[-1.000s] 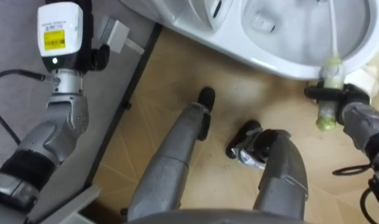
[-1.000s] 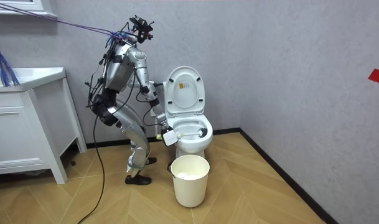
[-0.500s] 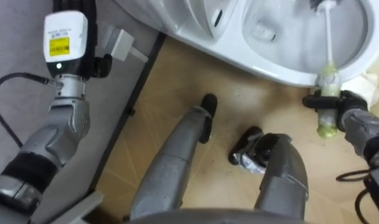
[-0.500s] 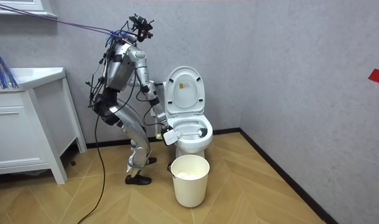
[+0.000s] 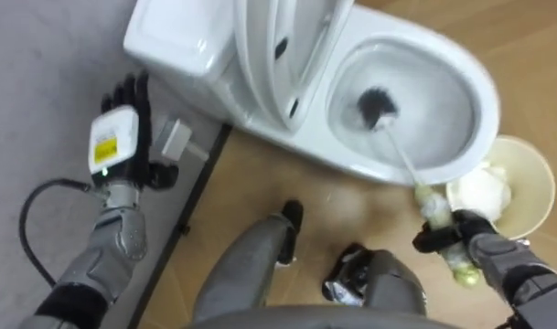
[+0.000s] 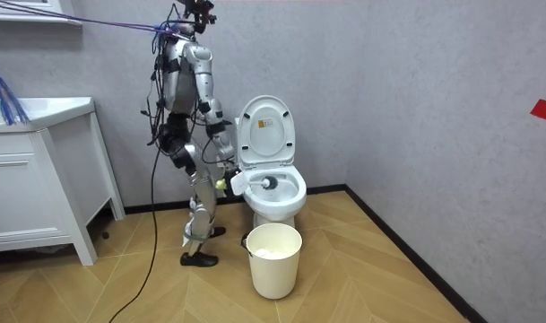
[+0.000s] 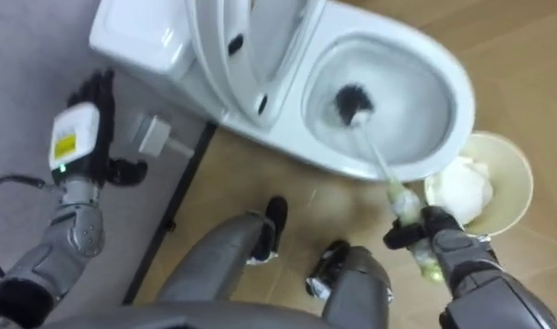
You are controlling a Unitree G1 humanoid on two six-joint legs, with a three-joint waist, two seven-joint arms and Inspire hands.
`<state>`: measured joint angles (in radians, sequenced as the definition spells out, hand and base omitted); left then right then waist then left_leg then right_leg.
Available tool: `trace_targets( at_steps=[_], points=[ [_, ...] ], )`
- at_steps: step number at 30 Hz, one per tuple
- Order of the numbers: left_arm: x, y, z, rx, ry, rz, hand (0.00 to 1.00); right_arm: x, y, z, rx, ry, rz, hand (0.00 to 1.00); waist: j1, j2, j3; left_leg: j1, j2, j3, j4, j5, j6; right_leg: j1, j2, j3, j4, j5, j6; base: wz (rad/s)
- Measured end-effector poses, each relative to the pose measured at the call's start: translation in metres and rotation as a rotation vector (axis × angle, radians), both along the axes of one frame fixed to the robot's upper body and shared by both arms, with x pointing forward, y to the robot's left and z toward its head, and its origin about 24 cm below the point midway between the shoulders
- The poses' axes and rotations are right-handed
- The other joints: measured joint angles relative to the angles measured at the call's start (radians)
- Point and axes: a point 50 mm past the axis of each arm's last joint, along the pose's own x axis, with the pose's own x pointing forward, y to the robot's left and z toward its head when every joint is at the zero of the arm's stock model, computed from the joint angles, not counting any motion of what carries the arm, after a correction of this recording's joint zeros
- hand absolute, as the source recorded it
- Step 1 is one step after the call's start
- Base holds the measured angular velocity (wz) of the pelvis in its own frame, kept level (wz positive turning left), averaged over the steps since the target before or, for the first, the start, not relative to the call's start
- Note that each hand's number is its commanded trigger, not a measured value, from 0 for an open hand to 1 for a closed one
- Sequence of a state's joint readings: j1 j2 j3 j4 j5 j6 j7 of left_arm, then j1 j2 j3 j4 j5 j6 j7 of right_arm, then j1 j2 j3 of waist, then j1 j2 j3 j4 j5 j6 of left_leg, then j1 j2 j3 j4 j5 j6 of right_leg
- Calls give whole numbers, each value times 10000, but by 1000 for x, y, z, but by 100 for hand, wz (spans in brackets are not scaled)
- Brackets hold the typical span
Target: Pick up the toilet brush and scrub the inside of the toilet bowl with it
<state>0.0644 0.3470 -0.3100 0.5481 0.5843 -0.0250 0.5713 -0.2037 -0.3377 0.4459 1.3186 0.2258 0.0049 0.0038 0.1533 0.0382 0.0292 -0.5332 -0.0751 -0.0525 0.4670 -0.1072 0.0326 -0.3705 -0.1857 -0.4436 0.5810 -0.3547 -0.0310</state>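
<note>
Left eye view: right hand (image 5: pixel 459 239) grips brush (image 5: pixel 430 203) by green handle, black bristles in toilet bowl (image 5: pixel 487 91).

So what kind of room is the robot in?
A bathroom, most likely. There's a white toilet with its seat up, a toilet brush in the robot's right hand, and a white cabinet nearby.

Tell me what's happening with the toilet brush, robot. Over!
Status: right hand shut on toilet brush handle; left hand open, idle by the cistern. Brush head down in the toilet bowl. Nearby: waste bin, close beside right hand.
</note>
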Motion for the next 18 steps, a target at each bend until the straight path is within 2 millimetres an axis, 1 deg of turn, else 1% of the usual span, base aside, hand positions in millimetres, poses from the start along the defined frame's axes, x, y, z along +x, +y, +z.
trace_targets(
  at_steps=[1,2,3,5,6,7,8,9,10,11,12,13,15,16,17,18],
  points=[
    [-12,1,-6,-87,287,101,0,-10,4,-5,123,189,54,100,-118,-96,-136,430,12,-33,-248,-2,-3,515,145,-70,-443,65,47,8],
    [-23,3,-12,-208,680,254,0,-20,7,-9,261,284,-15,100,-175,-129,-215,862,96,-51,-408,-8,-9,1133,260,-207,-982,196,96,11],
    [-28,3,-15,-285,863,331,0,-25,8,-10,340,315,-74,100,-217,-154,-221,1087,127,-46,-485,-13,-12,1420,326,-249,-1237,255,121,8],
    [-49,6,-25,-412,1604,616,0,-44,10,-16,594,503,-516,100,-275,-302,-238,1947,122,-23,-839,-42,-48,2368,471,-275,-1950,389,223,0],
    [-55,8,-27,-415,1753,704,0,-48,11,-17,640,542,-630,100,-292,-332,-244,2132,122,-17,-936,-60,-54,2563,511,-275,-2127,433,232,-5],
    [-65,12,-29,-397,2011,858,0,-55,11,-19,690,617,-725,100,-385,-403,-256,2415,116,-19,-1090,-71,-68,2871,570,-265,-2400,484,261,-8],
    [-72,16,-31,-259,2238,949,0,-62,11,-20,756,663,-836,100,-374,-449,-268,2699,122,-17,-1291,-131,-88,3135,645,-249,-2608,519,275,-6],
    [-79,19,-33,-127,2436,1075,0,-70,11,-21,855,789,-991,100,-372,-482,-255,2952,129,-18,-1407,-184,-96,3400,712,-263,-2811,556,284,-4],
    [-83,20,-34,-115,2518,1183,0,-72,12,-21,917,807,-1037,100,-382,-506,-257,3079,127,-13,-1458,-189,-101,3539,731,-264,-2907,570,296,-3],
    [-94,22,-36,-106,2735,1469,0,-80,12,-23,1033,881,-1172,100,-379,-544,-275,3288,122,-1,-1566,-216,-108,3763,757,-261,-3068,589,315,0],
    [-95,22,-36,-106,2730,1567,0,-83,13,-23,1078,910,-1238,100,-382,-562,-274,3402,119,-1,-1633,-227,-111,3873,764,-261,-3123,591,318,0],
    [-102,24,-38,-143,2869,1826,0,-89,16,-25,1175,993,-1421,100,-388,-595,-268,3562,125,-1,-1651,-263,-132,4073,805,-252,-3255,605,324,-5],
    [-110,25,-40,-230,3031,2158,0,-95,20,-27,1239,1178,-1370,100,-389,-646,-268,3740,126,-2,-1646,-305,-158,4280,846,-168,-3335,604,319,0],
    [-113,25,-42,-274,3200,2221,0,-99,22,-28,1285,1302,-1310,100,-394,-673,-266,3873,123,-2,-1652,-312,-169,4431,909,48,-3456,615,296,0],
    [-120,26,-48,-301,3570,2328,0,-100,23,-28,1319,1383,-1182,100,-384,-759,-209,4007,136,21,-1656,-343,-183,4577,984,264,-3579,636,260,-10],
    [-124,26,-51,-329,3801,2413,0,-100,23,-28,1315,1395,-1121,100,-361,-727,-228,4063,158,74,-1652,-377,-195,4641,1005,302,-3627,643,249,-15]
  ],
)
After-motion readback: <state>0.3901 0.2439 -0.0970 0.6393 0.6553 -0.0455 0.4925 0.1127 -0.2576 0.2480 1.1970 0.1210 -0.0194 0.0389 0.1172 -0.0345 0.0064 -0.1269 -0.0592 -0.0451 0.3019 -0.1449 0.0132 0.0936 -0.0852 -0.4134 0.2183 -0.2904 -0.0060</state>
